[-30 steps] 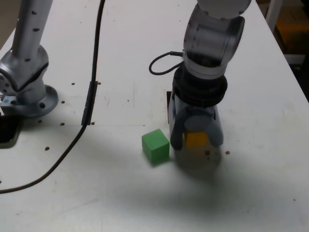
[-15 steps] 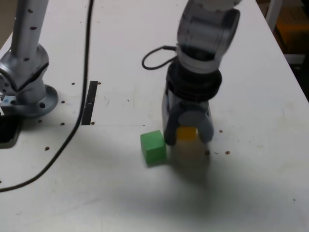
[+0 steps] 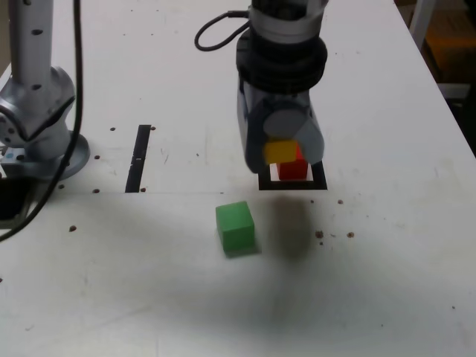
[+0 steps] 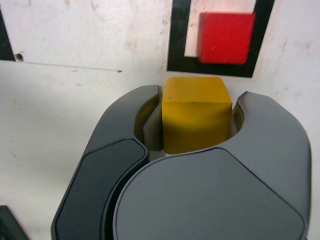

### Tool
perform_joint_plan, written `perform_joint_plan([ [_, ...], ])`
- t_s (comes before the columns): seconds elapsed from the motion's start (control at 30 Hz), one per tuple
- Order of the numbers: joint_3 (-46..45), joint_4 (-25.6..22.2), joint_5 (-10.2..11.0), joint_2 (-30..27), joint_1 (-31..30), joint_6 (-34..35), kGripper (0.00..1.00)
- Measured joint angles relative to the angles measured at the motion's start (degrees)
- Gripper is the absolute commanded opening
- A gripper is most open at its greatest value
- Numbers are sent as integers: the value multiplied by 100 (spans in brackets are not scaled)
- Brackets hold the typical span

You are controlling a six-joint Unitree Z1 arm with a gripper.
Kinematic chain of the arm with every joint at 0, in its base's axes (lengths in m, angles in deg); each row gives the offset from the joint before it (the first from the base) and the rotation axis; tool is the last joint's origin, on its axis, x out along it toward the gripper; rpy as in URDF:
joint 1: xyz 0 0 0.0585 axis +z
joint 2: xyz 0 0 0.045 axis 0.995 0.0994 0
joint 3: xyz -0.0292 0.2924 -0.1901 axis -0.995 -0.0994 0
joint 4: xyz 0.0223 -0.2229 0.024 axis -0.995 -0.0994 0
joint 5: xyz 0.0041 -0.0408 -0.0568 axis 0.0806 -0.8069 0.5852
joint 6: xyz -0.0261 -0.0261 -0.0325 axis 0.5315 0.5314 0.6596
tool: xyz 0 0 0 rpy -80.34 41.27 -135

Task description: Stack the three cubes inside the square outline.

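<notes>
My gripper (image 3: 281,151) is shut on the yellow cube (image 3: 280,151), lifted off the table just in front of the square outline (image 3: 291,181). In the wrist view the yellow cube (image 4: 196,113) sits clamped between the two dark jaws of the gripper (image 4: 196,116). The red cube (image 3: 294,166) rests inside the square outline, seen in the wrist view as the red cube (image 4: 226,37) within the black outline (image 4: 179,45). The green cube (image 3: 236,226) lies on the white table, toward the exterior view's left of the outline and nearer the camera.
A straight black strip (image 3: 138,157) lies on the table at the exterior view's left. A grey arm base (image 3: 39,111) stands at the far left, with a black cable (image 3: 74,89) hanging past it. A cable loop (image 3: 216,30) trails from my wrist.
My gripper has closed on the yellow cube, lifted it off the table and carried it back toward the square outline, uncovering the red cube inside it. The green cube has turned a little.
</notes>
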Motion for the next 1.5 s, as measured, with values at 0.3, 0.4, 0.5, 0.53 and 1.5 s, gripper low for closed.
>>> perform_joint_plan([
  [0.3,89,97,39,250,570,-564,28],
  [0.4,89,105,25,320,722,-726,28],
  [0.5,89,107,19,368,807,-790,28],
  [0.53,89,107,18,369,848,-838,28],
  [1.5,-29,292,-359,494,972,-1123,64],
])
